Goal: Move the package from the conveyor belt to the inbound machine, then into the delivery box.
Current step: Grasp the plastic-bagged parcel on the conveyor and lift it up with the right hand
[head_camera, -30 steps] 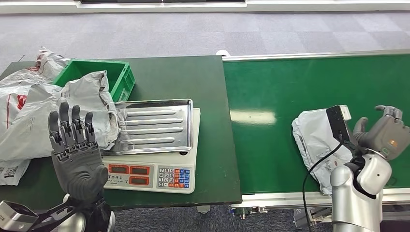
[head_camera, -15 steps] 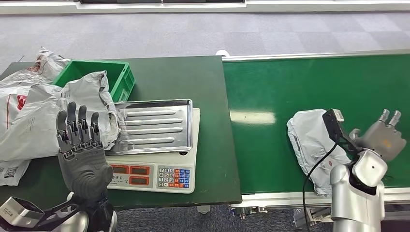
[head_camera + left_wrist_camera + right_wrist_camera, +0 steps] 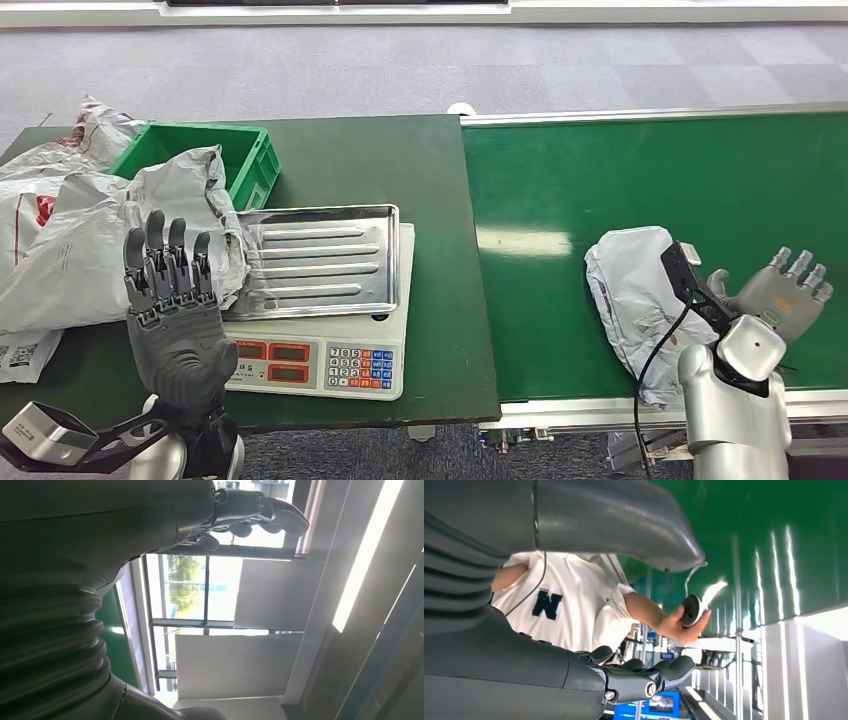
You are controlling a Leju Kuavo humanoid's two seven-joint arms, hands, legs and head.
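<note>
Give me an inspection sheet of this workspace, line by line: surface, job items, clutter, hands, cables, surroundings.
Surface: dark green table on the left, green conveyor belt on the right.
Job's things: grey package lies on the belt near its front edge; scale with a bare steel tray on the table; green crate behind it.
Clutter: heap of grey and white mail bags at the table's left end.
Hands: left hand raised, fingers straight, holds nothing; right hand raised beside the package, fingers apart, holds nothing.
Cables: black cable along the right forearm.
Surroundings: grey carpet floor; a person in a white shirt in the right wrist view.
</note>
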